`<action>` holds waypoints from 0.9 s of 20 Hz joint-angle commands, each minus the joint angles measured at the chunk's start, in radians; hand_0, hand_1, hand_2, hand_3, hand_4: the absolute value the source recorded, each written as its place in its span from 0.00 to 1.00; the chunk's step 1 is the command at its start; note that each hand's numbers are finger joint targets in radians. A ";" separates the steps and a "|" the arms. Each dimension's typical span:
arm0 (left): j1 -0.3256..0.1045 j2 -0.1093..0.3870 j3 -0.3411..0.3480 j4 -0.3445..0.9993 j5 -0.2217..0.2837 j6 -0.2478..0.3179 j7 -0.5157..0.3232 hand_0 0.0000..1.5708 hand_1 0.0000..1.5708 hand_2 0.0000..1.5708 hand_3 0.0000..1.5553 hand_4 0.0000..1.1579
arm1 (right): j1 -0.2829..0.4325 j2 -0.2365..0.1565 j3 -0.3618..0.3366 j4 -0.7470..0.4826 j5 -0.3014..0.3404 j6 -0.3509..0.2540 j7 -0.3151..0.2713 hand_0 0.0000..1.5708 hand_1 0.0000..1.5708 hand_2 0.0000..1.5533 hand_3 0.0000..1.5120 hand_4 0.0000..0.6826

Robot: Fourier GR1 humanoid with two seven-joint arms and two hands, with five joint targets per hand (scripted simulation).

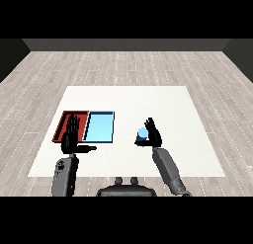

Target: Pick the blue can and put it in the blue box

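Where the small pale-blue cylindrical can (142, 134) stands on the flat white counter (173, 104), well right of the shallow light-blue rectangular tray (100, 127): right hand (153, 135) around it, fingers apparently curled against it. Over the shallow red tray (65, 118) beside the blue one: left hand (71, 135), fingers straight, spread.

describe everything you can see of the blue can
The blue can is small, light blue and smooth, with a pale rounded top showing. It sits right of the light blue tray, apart from it, over the white table. The right hand curls round it, covering its right side and lower part, so whether it rests on the table or is lifted cannot be told.
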 commanded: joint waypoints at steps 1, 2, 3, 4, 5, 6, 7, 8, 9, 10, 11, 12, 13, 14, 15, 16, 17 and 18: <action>0.002 0.024 0.028 -0.020 0.019 -0.009 0.024 0.00 0.00 0.00 0.00 0.00 | -0.041 0.003 -0.013 0.021 0.009 -0.019 0.026 0.00 0.00 0.00 0.00 0.00; -0.014 -0.009 -0.010 0.031 -0.023 0.013 -0.021 0.00 0.00 0.00 0.00 0.00 | -0.037 0.003 0.114 0.035 -0.059 -0.117 -0.017 0.00 0.00 0.00 0.00 0.00; 0.023 0.018 0.021 -0.039 0.046 -0.026 0.046 0.00 0.00 0.00 0.00 0.00 | -0.019 0.003 0.040 0.069 -0.013 -0.011 -0.031 0.00 0.00 0.00 0.00 0.00; -0.087 -0.005 0.020 0.123 0.000 0.015 -0.034 0.00 0.00 0.00 0.00 0.00 | -0.028 0.003 0.037 0.074 -0.003 -0.022 -0.012 0.00 0.00 0.00 0.00 0.00; -0.028 -0.017 -0.013 0.008 -0.006 0.024 0.006 0.00 0.00 0.00 0.00 0.00 | 0.004 0.003 0.043 0.072 0.001 0.001 -0.051 0.00 0.00 0.00 0.00 0.00; -0.026 0.012 0.011 0.051 0.005 -0.007 -0.003 0.00 0.00 0.00 0.00 0.00 | -0.081 0.003 0.009 0.152 -0.013 0.004 -0.047 0.00 0.00 0.00 0.00 0.00; -0.075 0.016 0.025 0.022 0.016 0.022 0.044 0.00 0.00 0.00 0.00 0.00 | 0.042 -0.002 0.022 -0.020 0.006 0.013 0.032 0.00 0.00 0.00 0.00 0.00; 0.014 0.014 0.007 -0.023 0.017 -0.017 0.013 0.00 0.00 0.00 0.00 0.00 | -0.043 0.003 -0.006 0.080 -0.015 0.018 0.005 0.00 0.00 0.00 0.00 0.00; -0.053 -0.007 0.009 0.112 -0.014 0.011 -0.059 0.00 0.00 0.00 0.00 0.00 | -0.064 0.003 0.073 0.092 -0.050 -0.056 -0.026 0.00 0.00 0.00 0.00 0.00; -0.007 0.020 0.024 -0.032 0.031 -0.005 0.034 0.00 0.00 0.00 0.00 0.00 | -0.148 0.003 0.035 0.210 -0.064 -0.023 -0.057 0.00 0.00 0.00 0.00 0.00; -0.110 -0.004 0.017 0.135 -0.014 0.026 -0.046 0.00 0.00 0.00 0.00 0.00 | -0.132 0.003 0.019 0.185 -0.040 -0.013 -0.021 0.00 0.00 0.00 0.00 0.00; -0.043 -0.003 0.003 0.032 0.010 0.013 0.011 0.00 0.00 0.00 0.00 0.00 | -0.121 0.003 0.127 0.223 -0.087 -0.070 -0.100 0.00 0.00 0.00 0.00 0.00; -0.029 0.002 0.000 0.038 -0.008 0.014 -0.008 0.00 0.00 0.00 0.00 0.00 | -0.058 0.003 0.044 0.127 -0.026 -0.022 -0.032 0.00 0.00 0.00 0.00 0.00; 0.006 -0.011 -0.011 0.013 -0.012 0.010 -0.032 0.00 0.00 0.00 0.00 0.00 | -0.150 0.003 0.133 0.238 -0.097 -0.180 -0.112 0.00 0.00 0.00 0.00 0.00; -0.028 0.018 0.031 0.067 0.029 -0.018 -0.024 0.00 0.00 0.00 0.00 0.00 | -0.088 0.003 0.068 0.085 -0.016 -0.280 -0.014 0.69 0.69 0.84 0.83 0.61; -0.008 -0.018 -0.013 0.014 -0.020 0.029 -0.014 0.00 0.00 0.00 0.00 0.00 | -0.123 0.003 0.086 0.173 -0.054 -0.324 -0.049 0.95 0.95 0.97 0.98 0.88; -0.071 0.011 0.013 0.028 0.009 0.020 0.039 0.00 0.00 0.00 0.00 0.00 | -0.135 0.003 0.107 0.227 -0.050 -0.337 -0.093 0.98 0.98 0.97 0.98 0.94; -0.045 0.046 0.059 0.063 0.062 -0.040 -0.004 0.00 0.00 0.00 0.00 0.00 | -0.148 0.003 0.088 0.194 0.004 -0.362 -0.058 0.98 0.98 0.96 0.96 0.96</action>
